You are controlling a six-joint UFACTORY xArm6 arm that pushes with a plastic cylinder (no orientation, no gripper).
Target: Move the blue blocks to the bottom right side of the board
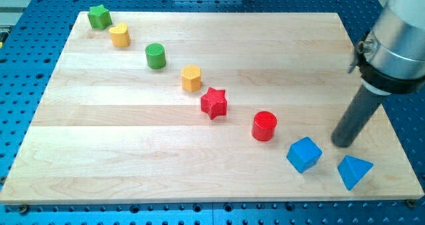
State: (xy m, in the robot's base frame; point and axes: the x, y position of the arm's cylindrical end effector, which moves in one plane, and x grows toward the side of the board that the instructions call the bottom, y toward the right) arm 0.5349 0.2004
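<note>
Two blue blocks sit bottom right

Wooden board (199, 178) wide open at the view's bottom left. My tip (342, 144), a bare rod with no fingers, stands just above and between blue cube (304, 154) and blue triangular block (353, 171), near the view's right edge. Other blocks run diagonally.

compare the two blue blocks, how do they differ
The blue cube has square faces; the blue triangular block tapers to a point. The blue cube lies further toward the view's left, nearer the red cylinder; the blue triangular block sits lower, nearer the board's right edge. Both are blue, close below my tip.
</note>
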